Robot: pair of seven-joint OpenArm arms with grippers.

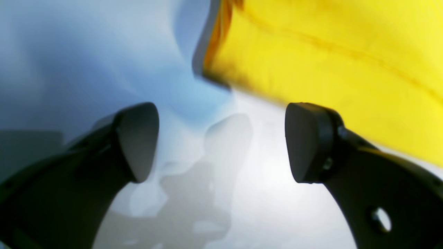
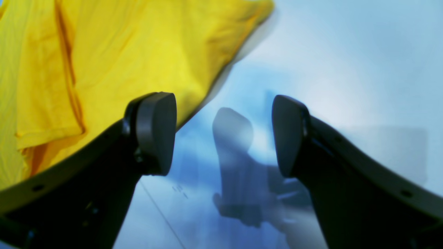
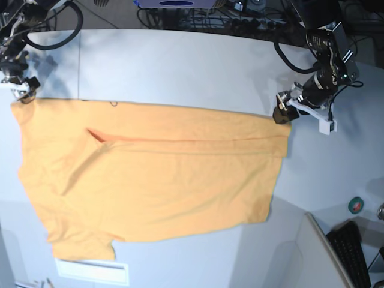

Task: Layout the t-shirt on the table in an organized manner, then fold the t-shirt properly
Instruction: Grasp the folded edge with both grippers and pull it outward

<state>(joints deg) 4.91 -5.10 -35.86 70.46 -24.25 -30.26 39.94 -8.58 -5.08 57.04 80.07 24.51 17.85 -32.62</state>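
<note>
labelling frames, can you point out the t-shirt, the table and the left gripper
t-shirt (image 3: 156, 180), base view, middle of the cloth
table (image 3: 180, 66), base view, bare top beyond the shirt
left gripper (image 1: 221, 141), left wrist view, midway between its fingertips

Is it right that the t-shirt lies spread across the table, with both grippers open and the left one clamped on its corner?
Not quite. The left wrist view shows the left gripper open with nothing between its fingers; the t-shirt lies just beyond them. The rest holds: the shirt is spread on the table, and the right gripper is open.
</note>
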